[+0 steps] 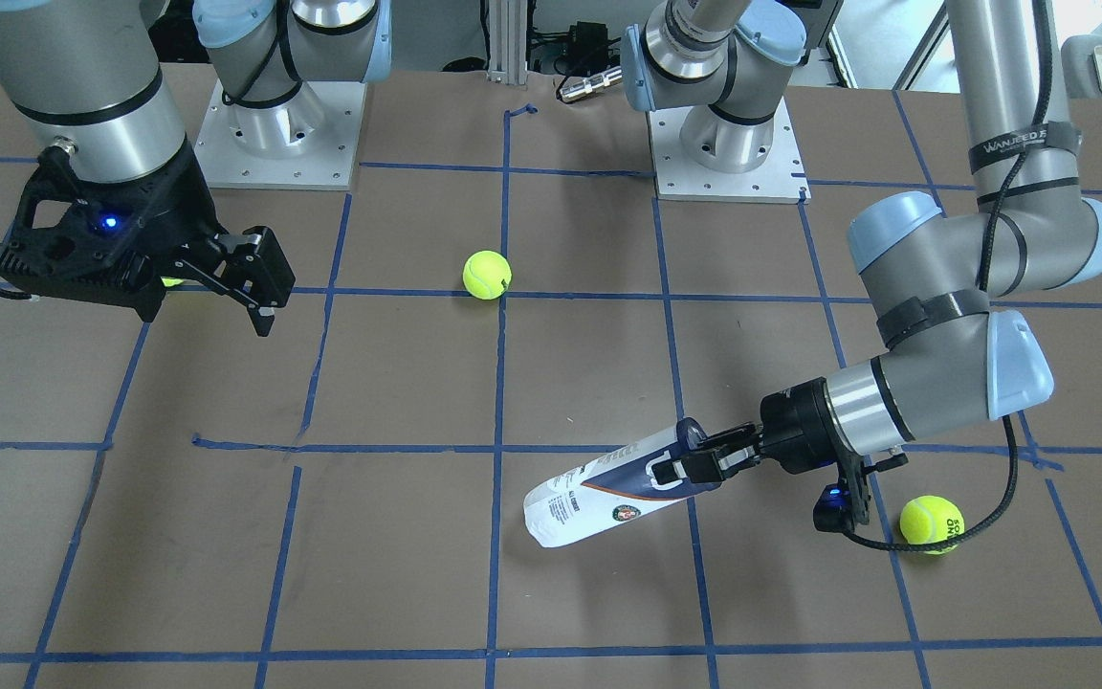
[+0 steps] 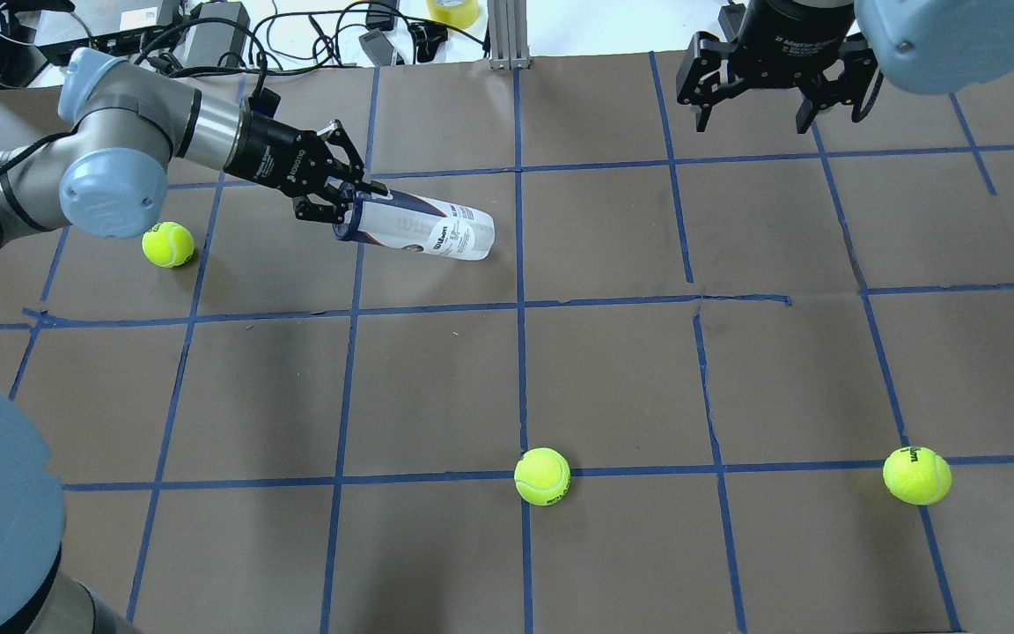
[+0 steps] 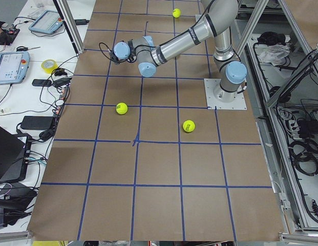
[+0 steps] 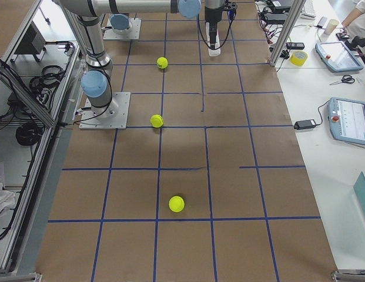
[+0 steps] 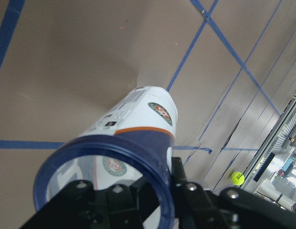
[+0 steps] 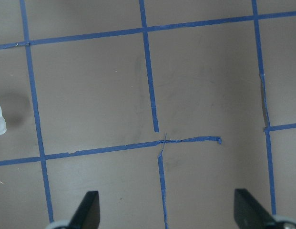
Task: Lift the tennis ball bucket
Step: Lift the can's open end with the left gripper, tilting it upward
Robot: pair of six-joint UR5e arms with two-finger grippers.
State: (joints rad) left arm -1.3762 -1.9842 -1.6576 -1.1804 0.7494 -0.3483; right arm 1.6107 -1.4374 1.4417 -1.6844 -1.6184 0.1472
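The tennis ball bucket [image 2: 423, 231], a clear tube with a white and navy label, hangs at a clear tilt over the brown table's left far part. It also shows in the front view [image 1: 599, 493]. My left gripper [image 2: 350, 201] is shut on its navy rim [image 5: 157, 167] at the open end. The gripper also shows in the front view [image 1: 675, 466]. I cannot tell if the tube's closed end touches the table. My right gripper [image 2: 753, 121] hangs open and empty above the far right. Its fingertips [image 6: 88, 212] stand wide apart over bare table.
Three yellow-green tennis balls lie loose on the table: one [image 2: 168, 244] just under my left arm, one [image 2: 542, 475] at the near middle, one [image 2: 916, 475] at the near right. The arm bases [image 1: 278, 144] stand on the robot's side. Cables and devices [image 2: 208, 26] line the far edge.
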